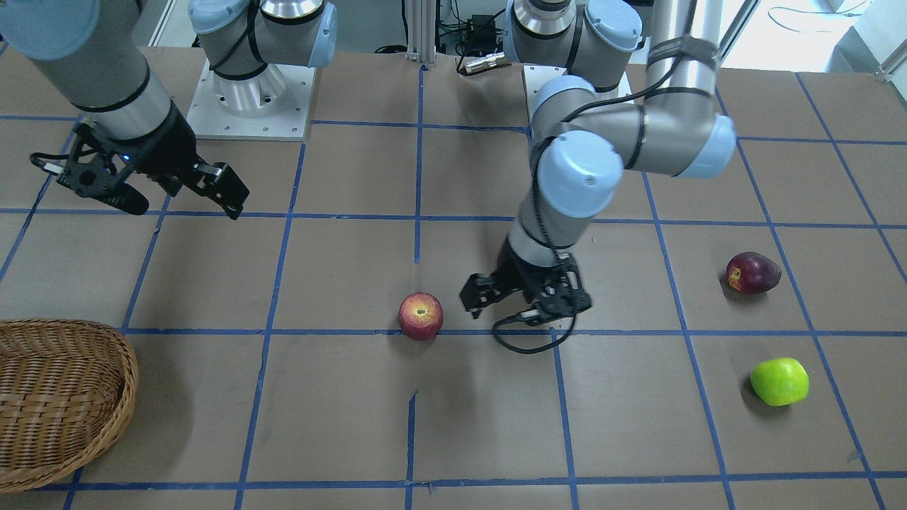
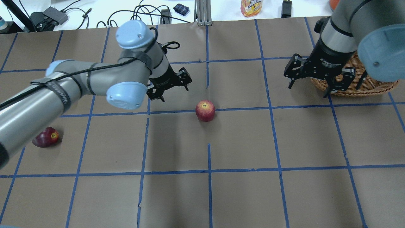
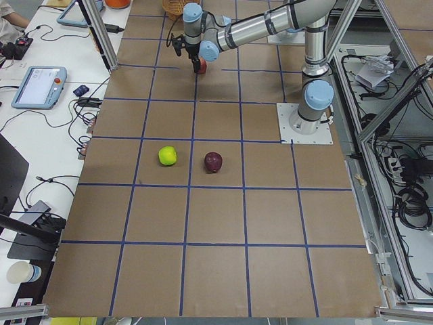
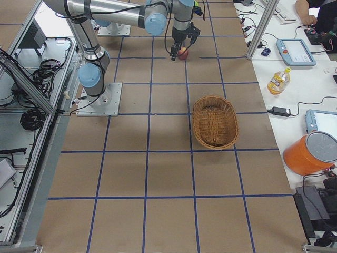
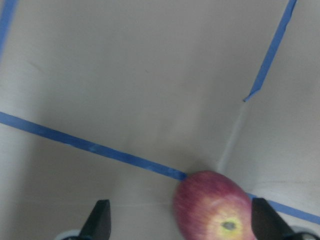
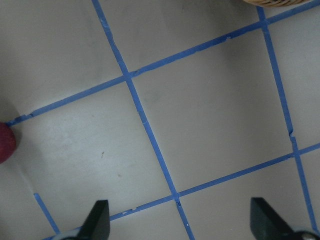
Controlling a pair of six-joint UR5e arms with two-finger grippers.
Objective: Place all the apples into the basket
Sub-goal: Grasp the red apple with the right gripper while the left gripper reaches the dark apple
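Just beside the spread left jaws, red apple (image 1: 421,316), not touching

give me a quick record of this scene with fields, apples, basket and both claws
red apple: on the table near its middle, on a blue tape line
maroon apple: on the table, on the robot's left side
green apple: on the table near the maroon apple, not touching it
basket: on the robot's right side, empty
left claw: open, close beside the red apple, not gripping it
right claw: open, empty, near the basket
apples in basket: none of three
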